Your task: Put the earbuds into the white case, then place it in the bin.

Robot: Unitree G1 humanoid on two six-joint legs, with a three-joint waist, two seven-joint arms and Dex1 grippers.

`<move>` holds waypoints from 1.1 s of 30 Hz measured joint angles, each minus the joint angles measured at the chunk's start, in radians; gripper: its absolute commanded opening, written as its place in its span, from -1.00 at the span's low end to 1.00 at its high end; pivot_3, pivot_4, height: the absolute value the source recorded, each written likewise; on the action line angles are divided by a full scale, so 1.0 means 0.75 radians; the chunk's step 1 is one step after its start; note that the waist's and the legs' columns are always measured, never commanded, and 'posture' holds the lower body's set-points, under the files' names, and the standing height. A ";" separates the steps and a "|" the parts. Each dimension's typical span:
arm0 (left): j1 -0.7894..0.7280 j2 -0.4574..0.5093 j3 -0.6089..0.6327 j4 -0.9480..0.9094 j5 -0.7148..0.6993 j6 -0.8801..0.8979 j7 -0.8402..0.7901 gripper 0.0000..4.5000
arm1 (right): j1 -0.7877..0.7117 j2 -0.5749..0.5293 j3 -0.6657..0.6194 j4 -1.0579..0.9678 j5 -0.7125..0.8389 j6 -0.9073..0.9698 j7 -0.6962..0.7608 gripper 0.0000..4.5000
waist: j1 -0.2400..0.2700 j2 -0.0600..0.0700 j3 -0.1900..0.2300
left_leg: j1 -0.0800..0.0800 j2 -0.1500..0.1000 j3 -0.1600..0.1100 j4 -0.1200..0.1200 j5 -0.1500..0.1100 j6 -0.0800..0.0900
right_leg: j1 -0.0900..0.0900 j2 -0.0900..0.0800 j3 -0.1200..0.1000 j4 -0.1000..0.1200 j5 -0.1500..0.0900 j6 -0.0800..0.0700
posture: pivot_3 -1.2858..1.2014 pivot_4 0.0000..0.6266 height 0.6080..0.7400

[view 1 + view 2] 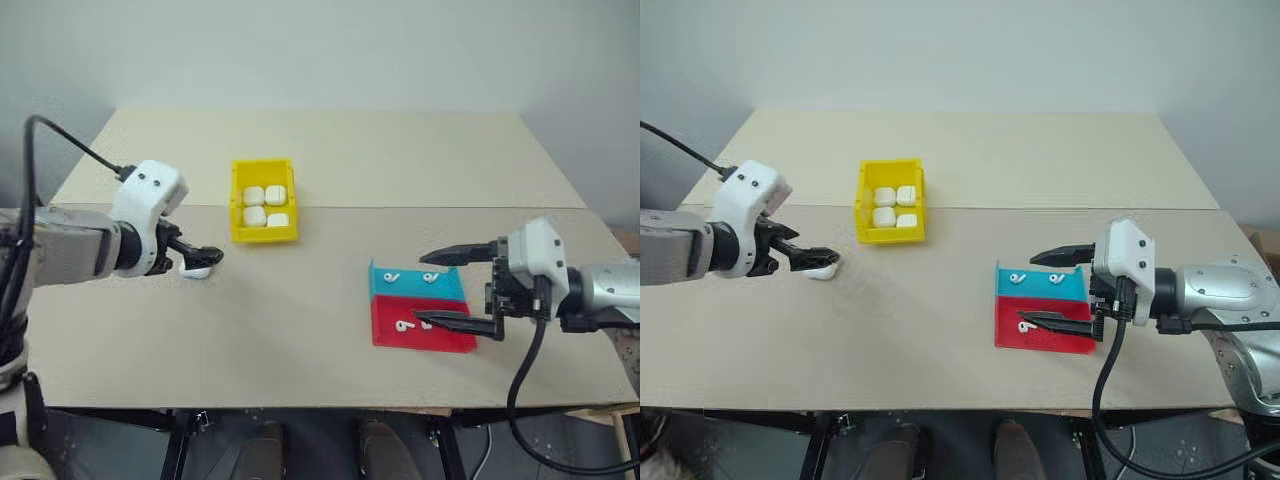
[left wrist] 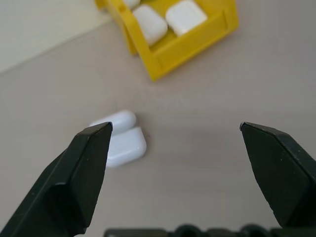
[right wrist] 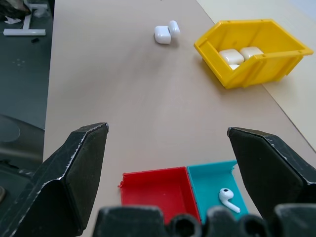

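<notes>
The left gripper (image 2: 175,131) stands with its two black fingers spread wide and nothing between them, hovering over the tan table (image 1: 300,310). Just ahead of its fingertips, nearer the finger on one side than the other, lies the white case (image 2: 120,138) with its lid flipped open, resting on the table and not touched by either finger. Farther out beyond that gripper sits the bin (image 1: 263,200), a yellow open-top box that already holds four closed white cases (image 1: 266,207) packed side by side. The right gripper (image 1: 448,288) is likewise spread wide and holds nothing; it hangs over the near corner of two shallow trays that sit touching one another. Its upper finger reaches just behind the blue tray (image 1: 412,283) and its lower finger across the red tray (image 1: 415,327). The earbuds (image 1: 1038,279) lie in those trays under and just beyond this gripper's fingers: two small white stemmed pieces in the blue tray and two that can be made out in the red tray. From the right gripper, the open case and the bin lie well apart across the table.
</notes>
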 measured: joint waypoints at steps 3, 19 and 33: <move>-0.073 0.001 -0.072 0.162 -0.129 0.000 0.201 1.00 | -0.010 0.016 0.035 0.000 0.000 0.000 -0.012 0.98 | 0.004 0.000 0.000 | 0.001 0.000 -0.002 0.000 0.001 -0.001 | 0.001 0.000 -0.001 0.002 0.001 -0.001 | 0.03 -0.52 1.00; -0.260 -0.135 -0.284 0.691 -0.217 0.000 0.602 1.00 | -0.034 0.036 0.051 -0.011 -0.009 -0.001 -0.031 0.98 | 0.007 0.000 0.000 | 0.000 -0.002 -0.003 0.000 0.002 -0.003 | 0.000 -0.001 -0.002 0.002 0.001 -0.002 | 0.03 -0.52 1.00; -0.455 -0.152 -0.514 0.986 0.123 0.000 0.248 1.00 | 0.058 0.084 0.052 -0.135 -0.016 -0.001 -0.133 0.98 | 0.007 0.000 0.000 | -0.002 -0.003 0.007 0.000 0.002 -0.003 | -0.001 0.000 -0.002 0.001 0.001 -0.001 | 0.03 -0.52 1.00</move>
